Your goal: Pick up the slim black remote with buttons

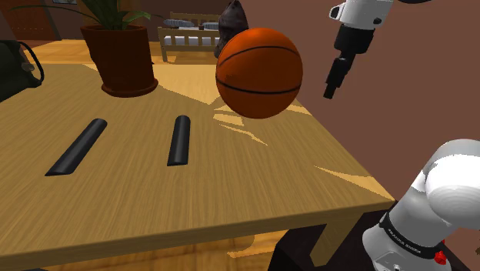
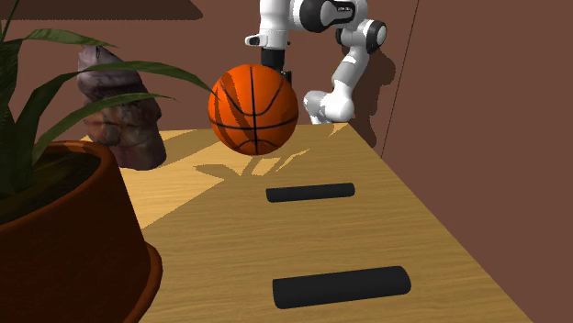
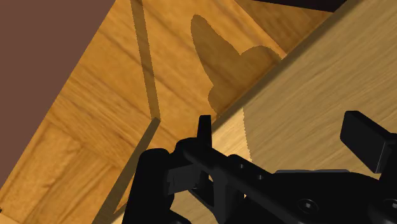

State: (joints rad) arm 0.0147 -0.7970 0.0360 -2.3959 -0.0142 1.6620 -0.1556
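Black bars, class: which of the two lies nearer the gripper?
The bar at the shoulder view's right, nearer the basketball; the other bar lies further left, away from the gripper.

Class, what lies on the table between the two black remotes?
In the shoulder view, only bare wooden tabletop separates the left-hand remote from the right-hand remote.

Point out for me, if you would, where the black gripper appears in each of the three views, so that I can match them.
Shoulder view: the gripper hangs at upper right, against the brown wall, right of the basketball.
Second exterior view: top centre, just above and behind the basketball.
Wrist view: its fingers stand apart over the wooden table's edge.
Shared landmark: the wooden table.
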